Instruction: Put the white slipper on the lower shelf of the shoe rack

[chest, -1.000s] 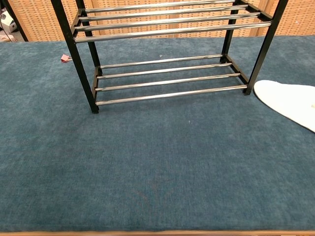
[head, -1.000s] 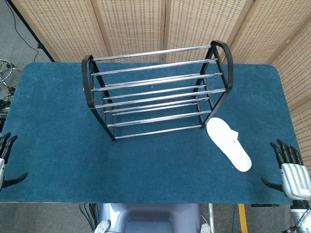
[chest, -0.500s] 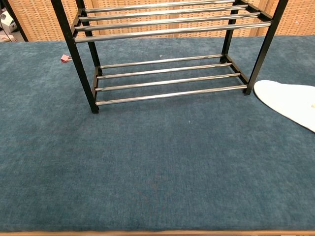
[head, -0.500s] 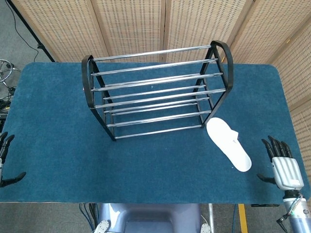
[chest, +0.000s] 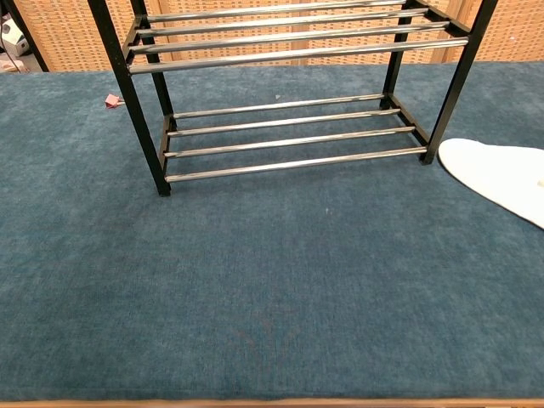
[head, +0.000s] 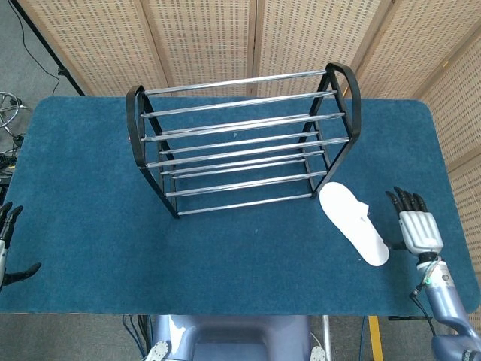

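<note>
The white slipper (head: 353,222) lies flat on the blue table, just right of the shoe rack's front right leg; the chest view shows only part of the white slipper (chest: 501,178) at its right edge. The black and chrome shoe rack (head: 240,147) stands mid-table, and nothing rests on the bars of its lower shelf (chest: 289,136). My right hand (head: 415,226) hovers open, fingers spread, a short way right of the slipper's near end, not touching it. My left hand (head: 6,244) is open at the table's left edge, partly cut off by the frame.
A small pink clip (chest: 111,100) lies on the cloth left of the rack. Woven screens (head: 255,37) stand behind the table. The blue table (head: 248,263) stretches wide in front of the rack.
My right hand has moved down and inward from the table's near right corner toward the slipper. The left hand has barely shifted. The slipper and rack have not moved.
</note>
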`<state>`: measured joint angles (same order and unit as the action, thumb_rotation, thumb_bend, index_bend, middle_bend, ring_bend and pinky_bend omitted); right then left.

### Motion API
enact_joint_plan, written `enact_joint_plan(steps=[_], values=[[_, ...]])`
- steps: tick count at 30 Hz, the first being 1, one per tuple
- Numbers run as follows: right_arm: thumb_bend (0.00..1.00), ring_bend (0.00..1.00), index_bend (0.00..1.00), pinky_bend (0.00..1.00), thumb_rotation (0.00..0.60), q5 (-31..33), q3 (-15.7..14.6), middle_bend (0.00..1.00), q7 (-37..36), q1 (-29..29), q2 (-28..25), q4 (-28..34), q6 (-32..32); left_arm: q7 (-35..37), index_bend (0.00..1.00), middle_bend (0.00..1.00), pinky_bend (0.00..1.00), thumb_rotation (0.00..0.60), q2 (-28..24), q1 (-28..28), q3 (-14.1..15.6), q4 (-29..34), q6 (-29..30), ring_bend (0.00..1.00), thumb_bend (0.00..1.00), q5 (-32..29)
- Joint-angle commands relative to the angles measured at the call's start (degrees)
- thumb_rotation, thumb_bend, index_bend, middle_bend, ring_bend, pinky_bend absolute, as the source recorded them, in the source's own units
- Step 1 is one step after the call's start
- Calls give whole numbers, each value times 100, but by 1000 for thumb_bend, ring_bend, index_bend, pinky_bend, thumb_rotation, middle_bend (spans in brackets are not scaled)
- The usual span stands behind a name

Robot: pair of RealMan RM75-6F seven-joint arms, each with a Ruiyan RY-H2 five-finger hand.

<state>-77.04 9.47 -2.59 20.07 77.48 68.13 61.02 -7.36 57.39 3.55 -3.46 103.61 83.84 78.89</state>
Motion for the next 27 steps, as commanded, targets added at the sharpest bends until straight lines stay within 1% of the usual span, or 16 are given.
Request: enact_joint_plan(steps=[1, 7, 13, 19, 27], values=[[0, 0, 0, 0, 600, 74, 120, 0, -139, 280, 283, -379, -253, -15, 0, 0, 0, 600, -1, 41, -30, -3, -85, 0, 0, -93], [0, 0, 0, 0, 600, 101, 145, 0, -255, 619, 669, -1078, -585, 42, 0, 0, 0, 600, -44, 85, -46, 22, -194, 0, 0, -183], [0, 0, 0, 0, 600, 55, 96, 0, -413, 803, 920, -1483, -756, -1, 0, 0, 0, 600, -27, 105, -93, 29, -213, 0, 0, -317], [0, 0, 0, 0, 600, 14, 40, 0, -597, 853, 1025, -1632, -771, -59, 0, 0, 0, 600, -11, 125, -111, 40, -245, 0, 0, -413], [0, 0, 0, 0, 600, -8, -29, 0, -721, 820, 1008, -1534, -708, -137, 0, 0, 0, 600, 12, 152, -124, 44, -278, 0, 0, -501]])
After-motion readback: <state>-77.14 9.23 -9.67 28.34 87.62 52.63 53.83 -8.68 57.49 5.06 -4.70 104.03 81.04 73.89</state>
